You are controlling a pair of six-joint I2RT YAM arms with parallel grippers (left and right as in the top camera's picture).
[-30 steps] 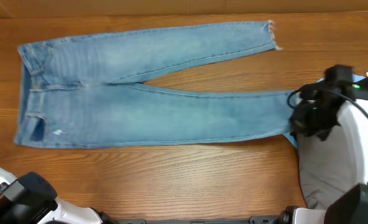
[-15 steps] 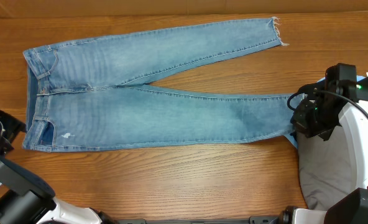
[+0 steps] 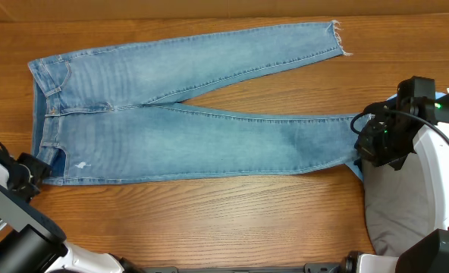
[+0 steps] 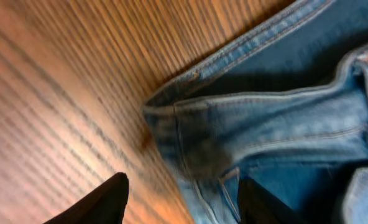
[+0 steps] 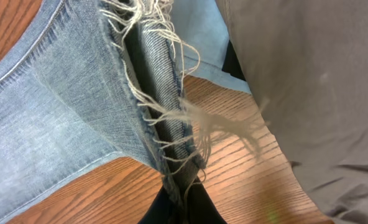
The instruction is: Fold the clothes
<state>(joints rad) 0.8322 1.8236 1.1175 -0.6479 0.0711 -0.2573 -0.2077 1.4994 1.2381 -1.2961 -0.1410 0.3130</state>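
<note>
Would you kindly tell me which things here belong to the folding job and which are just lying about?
Job: jeans; right claw, shut on the frayed hem; left claw, open by the waistband corner.
Lying about: grey-beige garment beside that hem.

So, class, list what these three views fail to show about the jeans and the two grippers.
Overhead: one ankle hem of the jeans is hidden under the right gripper.
Left wrist: motion blur; whether the left gripper touches the waistband cannot be told.
Right wrist: frayed denim covers the tips of the fingers pinching the hem.
</note>
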